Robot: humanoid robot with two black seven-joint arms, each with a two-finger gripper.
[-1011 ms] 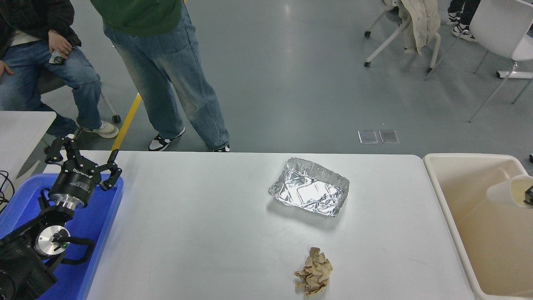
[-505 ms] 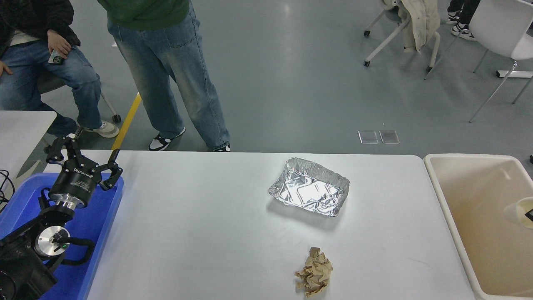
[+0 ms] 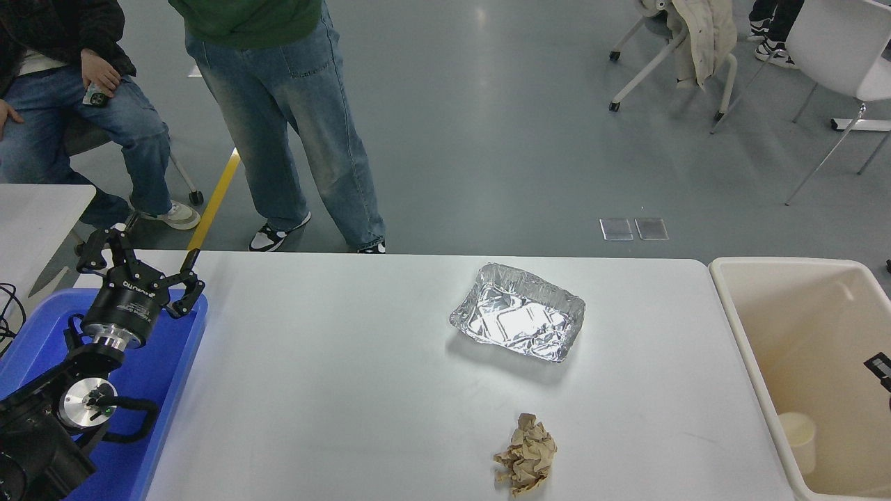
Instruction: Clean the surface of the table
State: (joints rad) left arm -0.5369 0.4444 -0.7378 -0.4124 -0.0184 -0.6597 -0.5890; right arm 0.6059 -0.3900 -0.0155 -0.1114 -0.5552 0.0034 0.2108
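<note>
Head view: left gripper (image 3: 139,268) parked open, empty, over the blue tray (image 3: 163,390); the table (image 3: 334,390) holds a foil tray (image 3: 516,321) and paper wad (image 3: 525,463). Thin foil may crumple when squeezed. Right gripper (image 3: 880,369), at bin (image 3: 800,327), cannot be judged

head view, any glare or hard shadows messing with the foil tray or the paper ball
Head view: the foil tray throws bright white glare from its creased floor and casts a soft shadow on the table toward the camera; the crumpled brown paper is evenly lit and sharp, with almost no shadow; the grey floor beyond shows pale light reflections.
</note>
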